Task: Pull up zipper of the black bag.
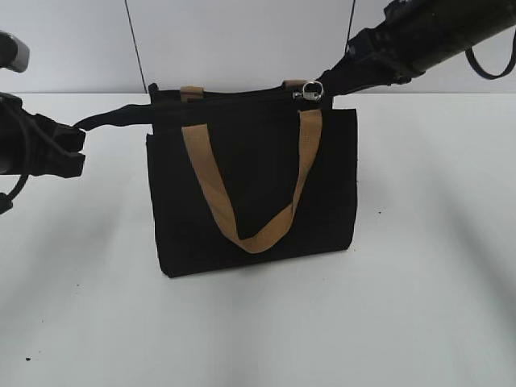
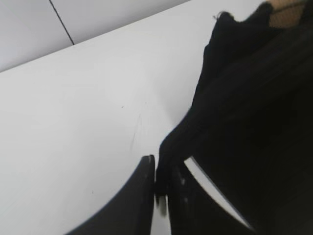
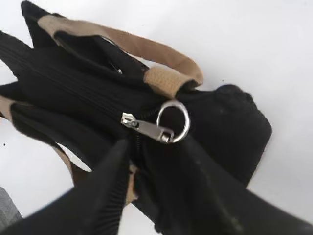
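Note:
The black bag [image 1: 250, 193] stands upright on the white table with its tan handles [image 1: 211, 189] hanging down the front. My left gripper [image 1: 78, 139] is shut on a black fabric tail [image 1: 121, 115] that runs out from the bag's top left corner; the left wrist view shows the jaws [image 2: 159, 178] pinching that fabric. The zipper [image 1: 310, 90], a silver slider with a ring pull [image 3: 172, 122], lies at the right end of the top track. My right gripper [image 1: 329, 81] is just beside it. Its fingers [image 3: 152, 147] are nearly shut, pinching the black fabric beside the slider.
The white table [image 1: 419, 274] spreads around the bag. A pale wall [image 1: 242, 40] with thin dark cables rises behind it. A tan handle loop [image 3: 166, 78] lies across the bag's top near the ring pull.

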